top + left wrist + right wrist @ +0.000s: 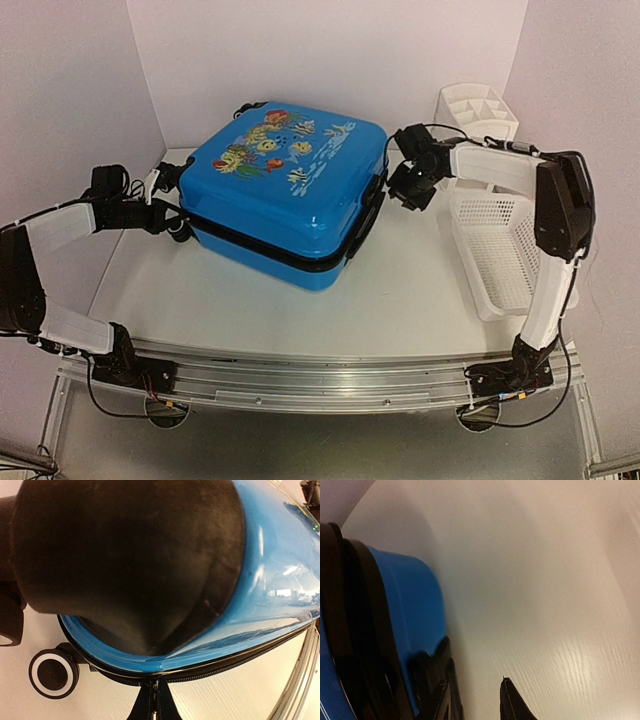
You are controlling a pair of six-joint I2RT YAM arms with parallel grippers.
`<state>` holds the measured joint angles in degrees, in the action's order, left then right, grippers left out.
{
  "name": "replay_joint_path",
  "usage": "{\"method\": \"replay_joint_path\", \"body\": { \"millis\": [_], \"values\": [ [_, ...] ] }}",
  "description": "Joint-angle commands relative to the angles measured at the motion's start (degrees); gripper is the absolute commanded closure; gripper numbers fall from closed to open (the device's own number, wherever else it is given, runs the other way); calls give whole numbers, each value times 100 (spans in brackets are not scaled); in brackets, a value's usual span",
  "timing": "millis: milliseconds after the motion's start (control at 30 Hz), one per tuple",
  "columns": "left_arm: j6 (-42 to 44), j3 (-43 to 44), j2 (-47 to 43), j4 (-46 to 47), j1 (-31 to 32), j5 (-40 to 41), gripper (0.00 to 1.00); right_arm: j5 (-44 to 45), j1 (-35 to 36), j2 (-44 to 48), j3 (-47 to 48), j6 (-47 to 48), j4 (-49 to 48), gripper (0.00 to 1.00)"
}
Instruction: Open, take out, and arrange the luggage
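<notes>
The luggage (285,190), a bright blue hard-shell case with a fish print on its lid, lies flat and closed in the middle of the table. My left gripper (172,218) is at its left corner by the wheels. In the left wrist view that gripper (156,686) is shut, its tips pinching a small metal zipper pull on the black zipper band (235,665). My right gripper (405,190) hangs at the case's right side. In the right wrist view it (472,681) stands open beside the blue shell (405,615), with only bare table between its fingers.
A white perforated basket (495,250) stands on the right, under the right arm. A white compartmented organizer (478,108) sits at the back right. A black-and-white wheel (53,674) sticks out to the left of my left fingers. Walls close in on three sides.
</notes>
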<state>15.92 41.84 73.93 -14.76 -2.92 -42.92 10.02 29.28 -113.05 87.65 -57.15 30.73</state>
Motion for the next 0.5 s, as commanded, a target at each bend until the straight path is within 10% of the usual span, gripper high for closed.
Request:
{"method": "replay_joint_path", "body": {
  "millis": [0, 467],
  "values": [
    [-259, -5, -143, 800, 90, -92, 100, -179, 310, 1344, -961, -82, 328, 67],
    [-252, -72, -177, 1062, 89, -81, 100, -1492, 898, 829, -1554, -1046, -1192, 60]
  ]
}}
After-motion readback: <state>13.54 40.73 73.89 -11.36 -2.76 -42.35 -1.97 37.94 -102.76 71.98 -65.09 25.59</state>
